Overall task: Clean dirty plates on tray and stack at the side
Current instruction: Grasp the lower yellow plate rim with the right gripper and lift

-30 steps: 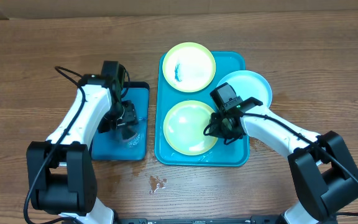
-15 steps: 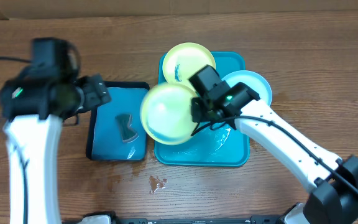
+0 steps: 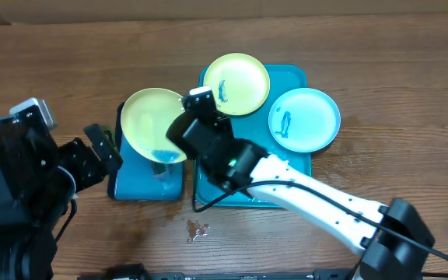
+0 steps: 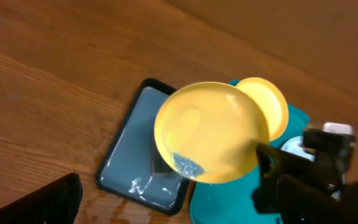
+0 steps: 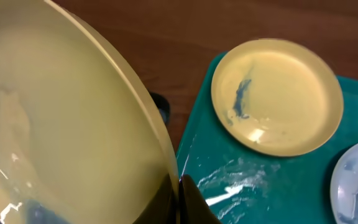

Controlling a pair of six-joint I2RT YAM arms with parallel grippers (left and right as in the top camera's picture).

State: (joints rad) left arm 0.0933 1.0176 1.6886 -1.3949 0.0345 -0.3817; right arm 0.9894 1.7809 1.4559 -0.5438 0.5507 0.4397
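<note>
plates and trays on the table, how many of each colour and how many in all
yellow-green plate: 2
light blue plate: 1
turquoise tray: 1
dark blue tray: 1
total: 5

The overhead view looks straight down on the whole desk (image 3: 411,47). The left wrist view hangs high and angles down at the lifted yellow-green plate (image 4: 207,130) above the dark-rimmed tray (image 4: 126,168). The right wrist view sits tight against that plate's rim and faces the turquoise tray (image 5: 291,180), which all three views share.
</note>
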